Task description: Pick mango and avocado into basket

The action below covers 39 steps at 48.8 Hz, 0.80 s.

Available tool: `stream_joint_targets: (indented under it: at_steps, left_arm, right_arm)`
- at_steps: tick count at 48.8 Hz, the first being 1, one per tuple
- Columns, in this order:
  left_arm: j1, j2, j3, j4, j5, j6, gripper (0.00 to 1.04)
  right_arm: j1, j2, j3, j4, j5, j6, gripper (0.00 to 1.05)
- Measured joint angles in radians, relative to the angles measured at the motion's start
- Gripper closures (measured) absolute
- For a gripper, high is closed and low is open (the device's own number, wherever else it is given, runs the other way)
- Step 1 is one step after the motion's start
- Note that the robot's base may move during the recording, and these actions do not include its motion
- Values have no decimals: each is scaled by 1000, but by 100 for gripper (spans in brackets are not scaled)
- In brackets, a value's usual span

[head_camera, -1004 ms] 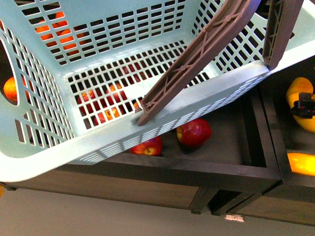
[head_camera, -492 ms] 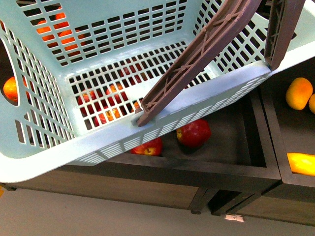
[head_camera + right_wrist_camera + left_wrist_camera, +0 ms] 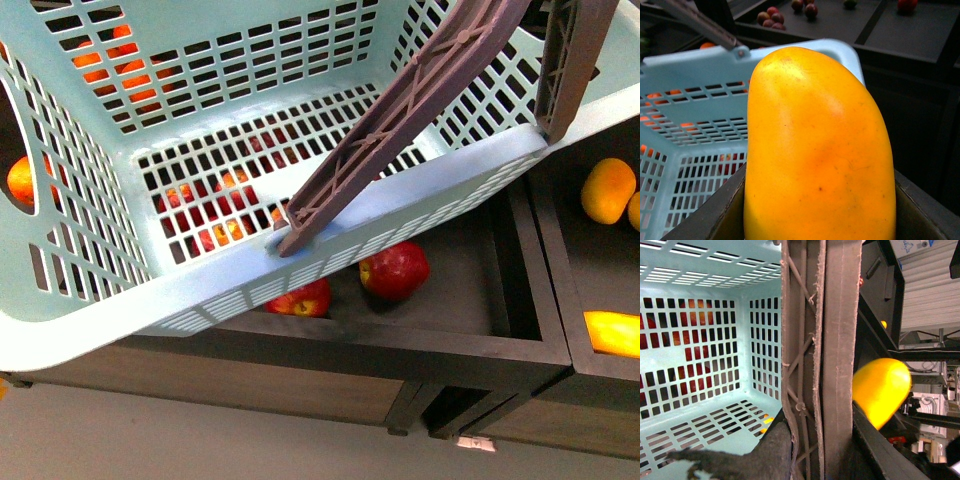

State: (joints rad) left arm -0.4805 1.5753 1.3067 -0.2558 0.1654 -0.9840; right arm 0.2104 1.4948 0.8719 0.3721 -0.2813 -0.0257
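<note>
The pale teal basket point(image 3: 330, 250) fills the front view, tilted, and nothing lies on its slotted floor. Its brown ribbed handle point(image 3: 835, 365) runs between the jaws of my left gripper point(image 3: 820, 455), which is shut on it. The yellow mango point(image 3: 815, 150) fills the right wrist view, with my right gripper point(image 3: 817, 215) shut on it, its dark fingers point(image 3: 925, 210) on either side. The mango point(image 3: 880, 390) hangs just outside the basket rim point(image 3: 790, 50), near a corner. Neither gripper shows in the front view. The avocado is out of view.
Dark wooden crates point(image 3: 470, 340) stand under the basket. Red apples point(image 3: 395, 270) lie in the middle crate, orange fruits point(image 3: 608, 190) in the one to the right. More fruit point(image 3: 772, 17) sits in crates behind the basket.
Two seconds ago my right gripper held the mango over the right crate in the front view. It has since lifted out of that view. The basket has hardly moved.
</note>
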Motion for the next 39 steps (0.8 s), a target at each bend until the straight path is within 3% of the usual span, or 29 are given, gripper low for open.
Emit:
stream_joint_targets:
  at_steps: [7, 11, 16, 18, 33, 39]
  left_arm:
    - [0, 0, 0, 0, 2, 0, 84]
    - [0, 0, 0, 0, 0, 0, 84]
    - [0, 0, 0, 0, 0, 0, 84]
    - [0, 0, 0, 0, 0, 0, 84]
    - [1, 7, 0, -4, -7, 6, 84]
    - [2, 7, 0, -5, -6, 6, 84]
  right_arm:
    - [71, 52, -2, 8, 33, -23, 41]
    - [84, 55, -2, 10, 39, -24, 31]
    - [87, 53, -3, 29, 61, -22, 10]
    - [84, 51, -5, 34, 71, -19, 7]
    - [-42, -37, -74, 112, 213, 2, 9]
    - [-61, -52, -77, 119, 224, 3, 9]
